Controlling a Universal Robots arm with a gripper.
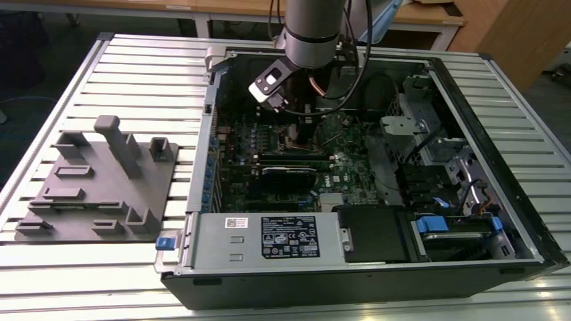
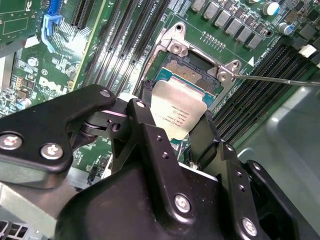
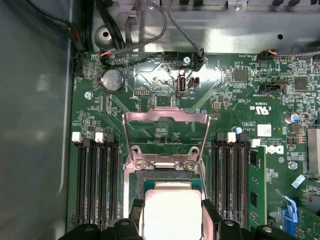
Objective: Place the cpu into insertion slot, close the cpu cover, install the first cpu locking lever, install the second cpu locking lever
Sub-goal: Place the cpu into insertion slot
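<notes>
The cpu (image 2: 182, 107) is a flat square chip with a silvery top, and my gripper (image 2: 177, 119) is shut on it. One black finger (image 2: 147, 107) presses on each of two opposite edges. The chip hangs tilted just over the insertion slot (image 2: 192, 75), whose dark centre and metal rim show beyond it. In the first wrist view the cpu (image 3: 171, 207) covers much of the insertion slot (image 3: 167, 181). The cpu cover (image 3: 165, 117) is flipped open and lies back on the green board. A thin locking lever (image 2: 280, 80) sticks out sideways from the socket corner. In the exterior view my gripper (image 1: 299, 137) reaches down inside the computer case.
Long black memory slots (image 3: 97, 180) flank the socket on both sides. The open computer case (image 1: 464, 107) walls in the board, with cables, drive bays and a power supply (image 1: 267, 237). A grey fixture plate (image 1: 98, 180) lies on the slatted table at the exterior view's left.
</notes>
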